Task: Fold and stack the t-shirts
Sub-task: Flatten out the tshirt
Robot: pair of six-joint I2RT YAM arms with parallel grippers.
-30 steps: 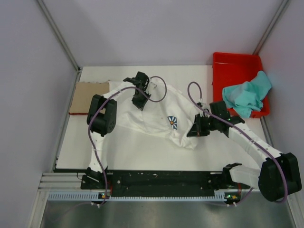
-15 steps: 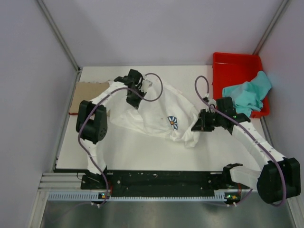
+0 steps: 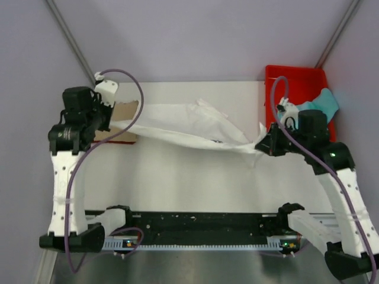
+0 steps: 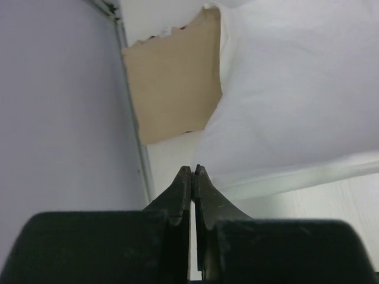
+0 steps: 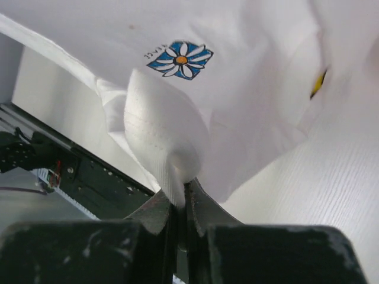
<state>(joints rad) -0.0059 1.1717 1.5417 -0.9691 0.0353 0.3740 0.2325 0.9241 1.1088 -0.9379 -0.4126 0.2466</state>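
Note:
The white t-shirt (image 3: pixel 189 124) hangs stretched in the air between my two grippers. My left gripper (image 3: pixel 110 120) is at the far left over the tan t-shirt (image 3: pixel 122 112), shut on the white shirt's edge. In the left wrist view its jaws (image 4: pixel 192 170) meet, with the white cloth (image 4: pixel 296 89) running off right and the tan shirt (image 4: pixel 172 89) beyond. My right gripper (image 3: pixel 265 144) is shut on a bunched fold of the white shirt (image 5: pixel 166 136); the daisy print (image 5: pixel 180 59) faces its camera. The teal t-shirt (image 3: pixel 324 102) lies in the bin.
The red bin (image 3: pixel 296 74) stands at the back right, close behind my right arm. Grey walls close in on the left, back and right. The black rail (image 3: pixel 195 228) with both arm bases runs along the near edge.
My left gripper shut on the white shirt and swung up and left over the tan shirt. The right gripper rose and moved right. The shirt went from lying crumpled to stretched in the air.

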